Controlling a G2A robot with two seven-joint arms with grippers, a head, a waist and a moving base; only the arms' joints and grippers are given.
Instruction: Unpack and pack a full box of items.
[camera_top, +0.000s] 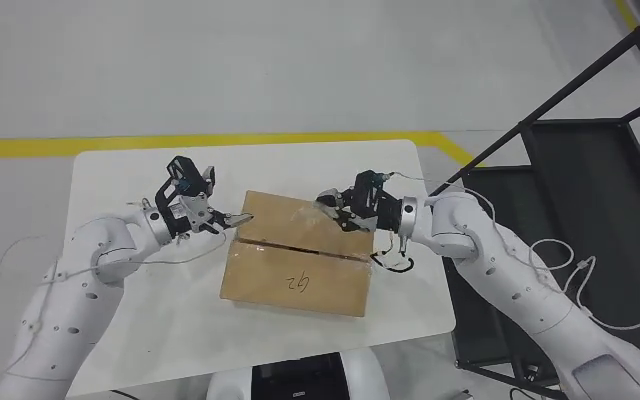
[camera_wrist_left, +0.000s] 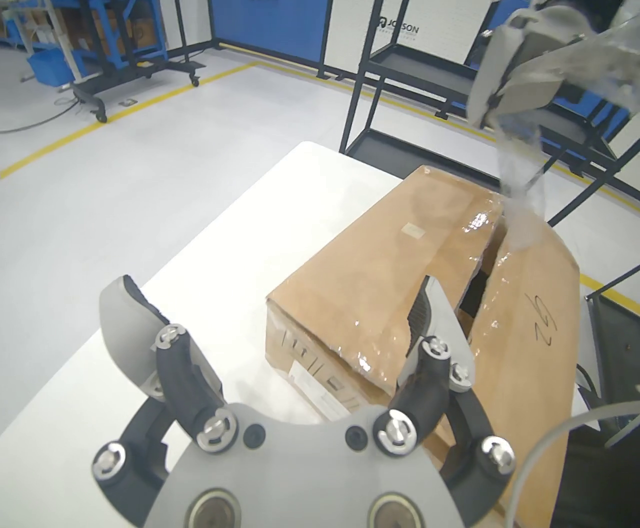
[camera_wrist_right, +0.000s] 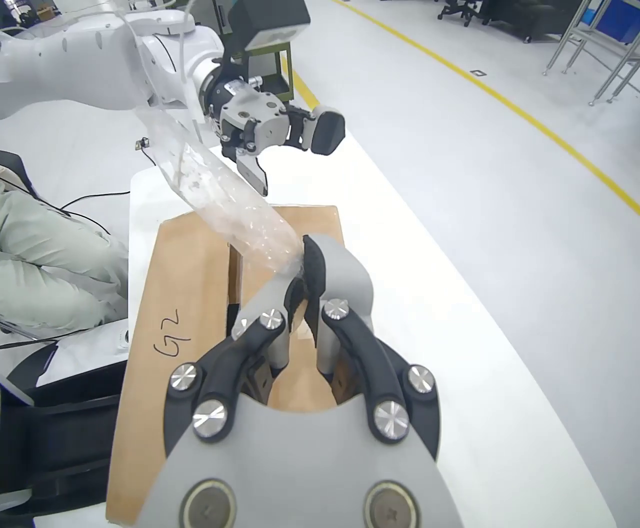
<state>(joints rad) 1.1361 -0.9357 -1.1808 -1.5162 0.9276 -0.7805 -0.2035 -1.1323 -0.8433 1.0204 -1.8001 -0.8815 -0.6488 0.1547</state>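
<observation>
Top view puts unpacking barely begun, I judge: my left fingers (camera_top: 228, 218) hang spread and empty at ten o'clock of the unopened box (camera_top: 300, 265) on the bench (camera_top: 130, 180), my right fingers (camera_top: 328, 203) at one o'clock pinching its part-peeled tape (camera_wrist_right: 225, 210).

A white table (camera_top: 180, 320) bears one brown cardboard box (camera_top: 290, 285), lying flat near its middle.

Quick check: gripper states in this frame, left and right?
Left gripper: open, holding nothing.
Right gripper: shut on the clear tape strip coming off the box.
</observation>
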